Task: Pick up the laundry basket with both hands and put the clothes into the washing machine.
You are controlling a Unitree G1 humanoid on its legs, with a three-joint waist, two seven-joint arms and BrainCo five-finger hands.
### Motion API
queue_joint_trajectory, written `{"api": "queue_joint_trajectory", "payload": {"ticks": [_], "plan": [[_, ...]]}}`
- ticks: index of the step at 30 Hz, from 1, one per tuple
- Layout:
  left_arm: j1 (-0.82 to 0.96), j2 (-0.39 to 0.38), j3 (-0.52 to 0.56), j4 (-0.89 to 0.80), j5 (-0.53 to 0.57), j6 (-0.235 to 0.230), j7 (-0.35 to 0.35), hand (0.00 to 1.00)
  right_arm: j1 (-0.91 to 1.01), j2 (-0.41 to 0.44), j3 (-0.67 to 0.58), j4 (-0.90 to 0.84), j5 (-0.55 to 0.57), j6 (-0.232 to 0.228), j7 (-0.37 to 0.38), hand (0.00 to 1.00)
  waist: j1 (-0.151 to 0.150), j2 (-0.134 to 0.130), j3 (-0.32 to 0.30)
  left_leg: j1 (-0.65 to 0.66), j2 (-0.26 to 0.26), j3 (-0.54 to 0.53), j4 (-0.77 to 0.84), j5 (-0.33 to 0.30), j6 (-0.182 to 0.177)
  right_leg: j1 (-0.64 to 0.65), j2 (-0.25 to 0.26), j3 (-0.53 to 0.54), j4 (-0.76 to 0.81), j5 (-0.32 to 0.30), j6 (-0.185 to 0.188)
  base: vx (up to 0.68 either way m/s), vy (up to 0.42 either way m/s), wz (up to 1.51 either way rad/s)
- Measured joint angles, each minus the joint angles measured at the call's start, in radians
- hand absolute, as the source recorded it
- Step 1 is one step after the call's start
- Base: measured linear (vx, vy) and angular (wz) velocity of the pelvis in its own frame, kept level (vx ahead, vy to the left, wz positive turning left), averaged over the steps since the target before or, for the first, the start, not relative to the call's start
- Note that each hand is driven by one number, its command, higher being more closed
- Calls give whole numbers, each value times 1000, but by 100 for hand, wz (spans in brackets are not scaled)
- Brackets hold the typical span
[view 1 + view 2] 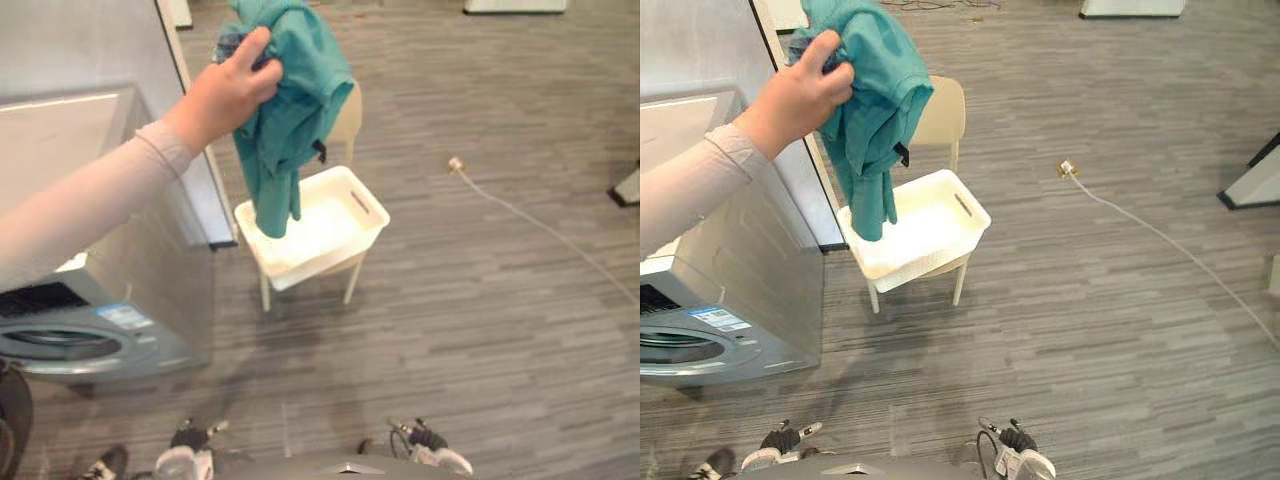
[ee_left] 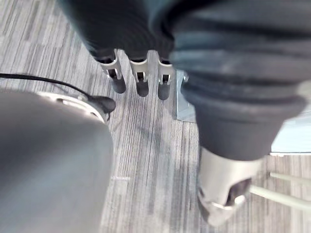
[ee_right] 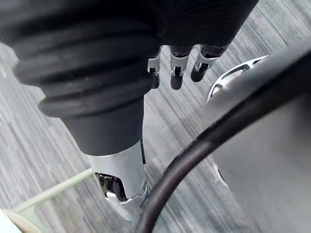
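Our left hand (image 2: 141, 81) hangs low over the floor (image 1: 450, 330) with its fingers straight and relaxed, the thumb apart from them, holding nothing. Our right hand (image 3: 177, 73) hangs the same way on the other side, fingers loose and empty. In the eye views both hands sit at the bottom edge, well apart from the laundry basket (image 1: 325, 228).

Between us and the basket lies bare grey plank floor. The white basket rests on the seat of a pale chair (image 1: 347, 118), just beside the near corner of the washing machine (image 1: 120, 300), which stands to our left with its round door (image 1: 60, 345) facing us.

A person's hand (image 1: 228, 92) reaches in from the left in a light sleeve, passing above the washing machine. It grips a teal garment (image 1: 295, 110) held up over the basket. The garment's lower end hangs down into the basket at its left side; we cannot tell whether it touches the bottom. To the right, a white cable (image 1: 540, 228) runs across the floor, well apart from the chair.
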Motion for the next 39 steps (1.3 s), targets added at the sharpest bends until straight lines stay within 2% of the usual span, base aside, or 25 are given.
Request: {"api": "queue_joint_trajectory", "payload": {"ticks": [1,3,4,5,6,8,9,11,16,19,22,23,24,25,26,27,28,30,31,33,34,35,37,38,39], "plan": [[-26,-1,14,-37,-18,-1,0,0,9,17,13,-2,0,-2,0,0,4,-36,30,-102,32,125,204,-28,147,75,21,-76,-62,4,-33,78,-391,136],[-27,-9,-38,-83,-18,-3,-1,0,22,-5,14,-20,3,-15,-1,0,29,-46,49,-163,4,205,452,-231,113,148,30,-116,-97,3,-45,56,-210,87],[-21,-25,-75,-100,-18,-4,-1,0,20,-23,14,-21,8,-25,-1,0,40,-29,45,-181,-65,202,501,-301,101,165,27,-129,-107,3,-45,31,18,40],[-16,-38,-109,-108,-19,-9,-2,0,18,-28,14,-24,45,-31,2,0,42,-6,42,-193,-122,216,477,-338,111,166,30,-146,-107,2,-43,25,33,42],[-16,-38,-121,-107,-20,-11,-2,0,17,-21,14,-25,44,-33,-1,0,38,-5,40,-191,-135,219,445,-335,109,164,29,-160,-107,1,-41,24,21,59],[-16,-45,-142,-106,-30,-15,-10,0,14,0,16,-24,62,-23,2,0,41,3,32,-169,-208,218,265,-314,81,121,16,-164,-109,4,-37,24,38,75],[-19,-42,-141,-106,-40,-17,-22,0,3,10,35,-26,87,-23,13,0,50,-11,41,-155,-252,213,165,-251,91,101,1,-163,-117,15,-33,6,48,58],[-12,-28,-139,-102,-47,-14,-25,0,-5,14,71,-34,122,-23,22,0,54,-20,44,-137,-296,195,50,-182,103,93,-5,-158,-140,35,-36,-9,29,50],[-11,-13,-131,-93,-55,-15,-28,0,-37,43,144,-95,89,-24,34,0,72,-35,48,-80,-315,225,-12,-160,101,108,-11,-99,-176,57,-30,-31,40,-18],[-20,-13,-138,-62,-55,-12,-28,0,-35,41,138,-85,50,-29,34,0,56,-33,32,-43,-348,220,-109,-137,103,89,-25,-67,-182,61,-14,-56,73,-36],[-24,-10,-173,-59,-56,-10,-29,0,-18,33,95,-49,-3,-20,26,0,42,-41,33,-18,-401,170,-153,-180,133,91,-68,-90,-148,17,23,4,137,22],[-22,-6,-180,-61,-56,-11,-29,0,-1,24,73,-49,-20,-17,19,0,36,-56,30,-13,-423,167,-133,-228,147,93,-102,-108,-100,-7,48,160,235,56],[-18,-1,-188,-60,-56,-11,-29,0,16,17,65,-52,-21,-17,19,0,29,-56,17,-4,-438,142,-118,-259,142,72,-144,-107,35,-25,60,158,195,50],[-3,4,-211,-61,-56,-12,-26,0,15,15,71,-57,-23,-17,19,0,27,-51,16,13,-438,128,-111,-280,153,-9,-181,-64,230,4,35,211,246,32],[-2,9,-219,-61,-56,-13,-26,0,13,18,73,-62,-29,-29,16,0,24,-37,15,26,-432,118,-104,-284,161,-47,-186,-26,320,30,19,175,196,25],[-2,21,-224,-68,-55,-13,-26,0,-6,19,77,-69,-37,-33,21,0,10,-30,26,35,-416,96,-75,-302,183,-105,-171,62,440,18,8,202,157,28],[-3,31,-228,-68,-55,-13,-25,0,-13,23,85,-72,-41,-29,22,0,4,-37,30,39,-405,87,-58,-314,184,-124,-149,91,468,-18,11,202,76,39],[-8,49,-232,-68,-49,-13,-24,0,-12,36,147,-140,-56,-23,27,0,-1,-42,32,58,-372,52,-40,-322,169,-179,-68,100,407,-91,0,199,37,50],[-8,49,-233,-67,-42,-13,-24,0,-10,36,157,-153,-57,-25,29,0,-6,-41,33,61,-370,46,-41,-319,164,-185,-65,80,357,-89,-3,194,27,71],[-11,43,-249,-69,-23,-13,-24,0,-7,40,161,-185,-58,-24,35,0,-19,-33,38,65,-367,54,-25,-301,140,-191,-91,29,113,-12,-2,199,1,82],[-12,42,-249,-69,-15,-13,-23,0,-11,39,160,-185,-58,-23,34,0,-15,-28,41,75,-366,48,-28,-303,135,-188,-94,30,60,22,0,242,-38,64],[-8,38,-250,-70,-15,-13,-23,0,-13,42,160,-185,-57,-23,31,0,-12,-21,46,93,-366,33,-27,-310,119,-177,-94,28,-31,98,10,257,-75,47],[3,49,-249,-69,-11,-12,-22,0,-11,49,158,-187,-55,-23,23,0,-13,-30,41,110,-370,-17,-26,-330,87,-164,-106,34,-62,203,-10,256,-172,70],[4,53,-249,-69,-1,-12,-22,0,-7,50,158,-187,-54,-23,21,0,-14,-36,38,111,-373,-37,-24,-338,75,-157,-107,30,-59,215,-24,314,-323,106],[-2,58,-247,-69,10,-9,-21,0,1,41,148,-188,-54,-23,21,0,-23,-42,28,114,-354,-52,-8,-386,36,-147,-98,10,-44,229,-21,293,-293,87]]}}
